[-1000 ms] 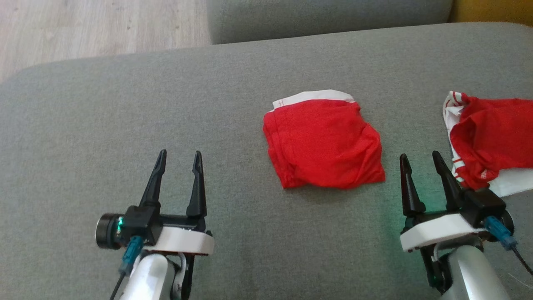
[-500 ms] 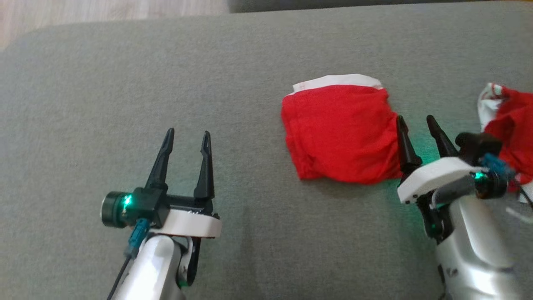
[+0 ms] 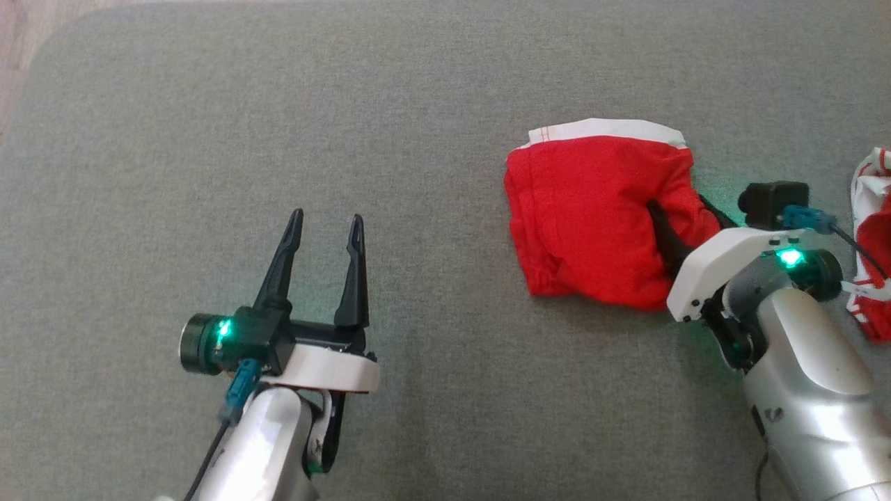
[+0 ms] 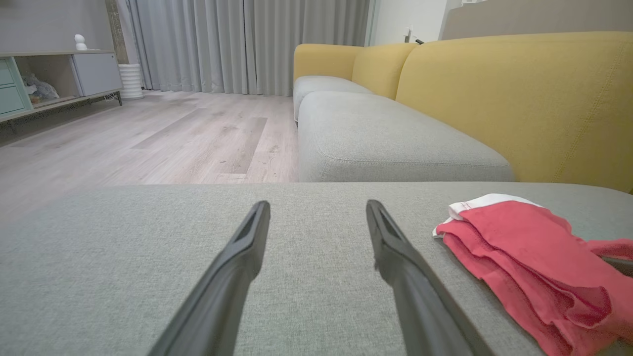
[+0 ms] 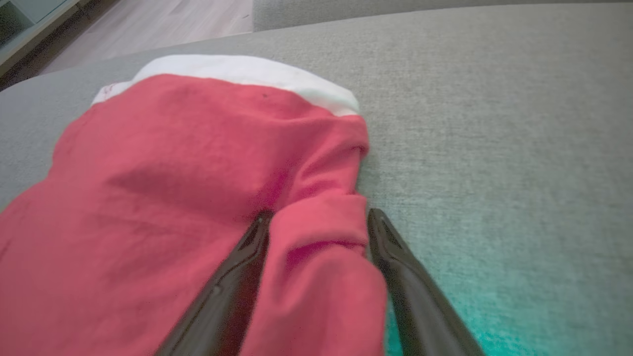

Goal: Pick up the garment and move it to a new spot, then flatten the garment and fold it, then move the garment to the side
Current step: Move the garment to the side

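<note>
Here, a red cloth garment with a white waistband [image 3: 592, 209] lies in a compact, roughly squared bundle on a grey woven sofa cushion [image 3: 418, 104], right of centre in the head view. The right claw [image 5: 320, 217] is spread, its two dark fingers straddling a raised ridge of cloth at the garment's right edge. The left claw [image 3: 327, 216] hovers spread and empty, well apart to the left. No grasp appears to be in hand yet; the bundle fits either the opening carry to a new spot or the closing move aside. Next, the fingers would need to pinch through all layers of that ridge.
</note>
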Available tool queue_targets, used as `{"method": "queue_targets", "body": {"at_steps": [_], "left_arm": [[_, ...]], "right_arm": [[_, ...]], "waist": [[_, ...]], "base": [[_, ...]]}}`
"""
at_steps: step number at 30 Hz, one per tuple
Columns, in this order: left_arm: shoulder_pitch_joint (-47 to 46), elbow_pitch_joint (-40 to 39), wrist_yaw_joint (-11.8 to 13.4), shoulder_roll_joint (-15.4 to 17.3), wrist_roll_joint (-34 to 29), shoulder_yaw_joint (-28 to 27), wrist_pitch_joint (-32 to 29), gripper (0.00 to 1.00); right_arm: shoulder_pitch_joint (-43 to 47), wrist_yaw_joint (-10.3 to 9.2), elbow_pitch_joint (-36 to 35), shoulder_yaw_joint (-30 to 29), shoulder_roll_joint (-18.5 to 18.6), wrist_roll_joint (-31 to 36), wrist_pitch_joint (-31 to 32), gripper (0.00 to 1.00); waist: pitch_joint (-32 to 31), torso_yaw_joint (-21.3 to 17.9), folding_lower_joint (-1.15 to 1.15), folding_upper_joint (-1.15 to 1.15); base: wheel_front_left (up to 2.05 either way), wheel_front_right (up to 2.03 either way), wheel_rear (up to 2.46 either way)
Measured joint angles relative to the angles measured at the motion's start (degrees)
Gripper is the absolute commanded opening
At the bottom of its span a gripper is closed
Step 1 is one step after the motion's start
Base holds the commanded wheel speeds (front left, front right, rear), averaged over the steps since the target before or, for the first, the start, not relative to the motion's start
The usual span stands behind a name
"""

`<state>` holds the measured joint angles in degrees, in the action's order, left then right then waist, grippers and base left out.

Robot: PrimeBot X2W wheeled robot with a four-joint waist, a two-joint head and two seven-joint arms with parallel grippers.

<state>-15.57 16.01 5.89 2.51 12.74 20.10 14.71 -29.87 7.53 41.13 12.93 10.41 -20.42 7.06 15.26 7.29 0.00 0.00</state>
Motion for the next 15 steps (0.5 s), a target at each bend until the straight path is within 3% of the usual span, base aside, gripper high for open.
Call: {"method": "queue_targets", "body": {"at_steps": [1,8,15], "left_arm": [[-0.1,0.0,0.0,0.0,0.0,0.0,0.0,1.0],[-0.3,0.2,0.1,0.0,0.0,-0.5,0.0,1.0],[0.0,0.4,-0.4,0.0,-0.3,-1.2,0.0,1.0]], "right_arm": [[-0.3,0.0,0.2,1.1,0.5,-0.3,-0.1,0.0],[-1.1,0.0,1.6,7.6,2.9,2.7,-5.9,0.0],[-1.1,0.0,0.9,9.1,7.2,7.4,-9.1,0.0]], "waist": [[-0.1,-0.1,0.0,0.0],[-1.2,-1.6,0.0,0.0],[-3.6,-3.6,0.0,0.0]], "base": [[0.0,0.0,0.0],[0.0,0.0,0.0],[0.0,0.0,0.0]]}}
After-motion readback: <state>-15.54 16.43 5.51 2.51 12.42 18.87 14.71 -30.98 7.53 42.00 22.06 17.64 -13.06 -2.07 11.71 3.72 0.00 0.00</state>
